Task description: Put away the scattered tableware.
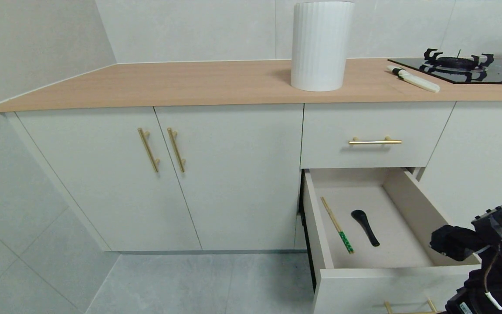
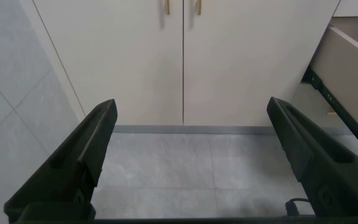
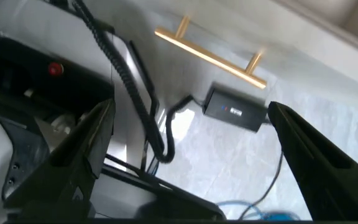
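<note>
The lower drawer point(image 1: 412, 209) stands pulled out. On its floor lie a pair of chopsticks point(image 1: 337, 225) with green ends and a black spoon point(image 1: 365, 226), side by side and apart. A long white utensil point(image 1: 413, 79) lies on the wooden counter point(image 1: 168, 83) beside the hob. My right arm point(image 1: 495, 235) hangs at the drawer's front right corner. My right gripper point(image 3: 191, 109) is open and holds nothing, with the drawer's gold handle point(image 3: 210, 56) beyond it. My left gripper point(image 2: 191, 109) is open and bare, low over the floor, facing the cabinet doors point(image 2: 182, 56).
A tall white ribbed canister point(image 1: 320, 43) stands on the counter. The black gas hob point(image 1: 464, 67) is at the far right. The upper drawer point(image 1: 375, 135) is closed. The open drawer's side point(image 2: 347, 68) juts out beside the left gripper. Grey floor tiles point(image 1: 190, 283) lie before the cabinets.
</note>
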### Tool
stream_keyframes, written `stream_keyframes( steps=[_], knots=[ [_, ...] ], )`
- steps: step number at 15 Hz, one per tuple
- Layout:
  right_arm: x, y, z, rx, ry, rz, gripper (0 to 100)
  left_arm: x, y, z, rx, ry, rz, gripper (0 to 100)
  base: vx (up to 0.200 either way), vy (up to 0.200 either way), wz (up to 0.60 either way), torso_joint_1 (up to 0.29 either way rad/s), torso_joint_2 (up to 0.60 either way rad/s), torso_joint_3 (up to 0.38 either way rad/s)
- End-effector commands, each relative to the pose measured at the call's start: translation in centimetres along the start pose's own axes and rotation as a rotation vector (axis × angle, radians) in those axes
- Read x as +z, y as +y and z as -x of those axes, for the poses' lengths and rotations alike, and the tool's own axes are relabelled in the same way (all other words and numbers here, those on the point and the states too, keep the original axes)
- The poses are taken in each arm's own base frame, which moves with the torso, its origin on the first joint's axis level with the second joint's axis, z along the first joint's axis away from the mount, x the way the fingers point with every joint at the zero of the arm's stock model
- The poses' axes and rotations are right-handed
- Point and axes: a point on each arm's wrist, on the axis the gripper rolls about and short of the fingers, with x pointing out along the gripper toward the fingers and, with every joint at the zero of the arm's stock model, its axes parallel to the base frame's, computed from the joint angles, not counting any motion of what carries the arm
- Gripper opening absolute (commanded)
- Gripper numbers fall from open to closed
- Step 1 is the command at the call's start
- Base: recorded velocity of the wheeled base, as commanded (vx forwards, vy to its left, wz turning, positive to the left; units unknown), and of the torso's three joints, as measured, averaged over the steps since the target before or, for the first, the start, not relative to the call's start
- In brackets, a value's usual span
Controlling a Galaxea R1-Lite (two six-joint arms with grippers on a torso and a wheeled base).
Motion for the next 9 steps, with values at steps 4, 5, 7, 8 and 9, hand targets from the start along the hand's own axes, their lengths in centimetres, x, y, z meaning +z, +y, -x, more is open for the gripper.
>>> stream_keyframes(
  steps=[4, 5, 7, 8, 9],
  knots=[
    [2.3, -0.6, -3.7, -0.092, 0.11, -0.169, 100, 0.0, 0.0, 0.0, 0.0, 0.0, 0.0, 100, 0.0, 0.0, 0.0, 0.0, 0.0, 0.0],
    [2.6, -0.7, -3.7, -0.106, 0.103, -0.176, 100, 0.0, 0.0, 0.0, 0.0, 0.0, 0.0, 100, 0.0, 0.0, 0.0, 0.0, 0.0, 0.0],
    [2.9, -1.0, -3.9, -0.115, 0.078, -0.192, 100, 0.0, 0.0, 0.0, 0.0, 0.0, 0.0, 100, 0.0, 0.0, 0.0, 0.0, 0.0, 0.0],
    [3.0, -1.2, -4.2, -0.122, 0.066, -0.202, 100, 0.0, 0.0, 0.0, 0.0, 0.0, 0.0, 100, 0.0, 0.0, 0.0, 0.0, 0.0, 0.0],
    [3.1, -1.3, -4.4, -0.125, 0.063, -0.211, 100, 0.0, 0.0, 0.0, 0.0, 0.0, 0.0, 100, 0.0, 0.0, 0.0, 0.0, 0.0, 0.0]
  ],
)
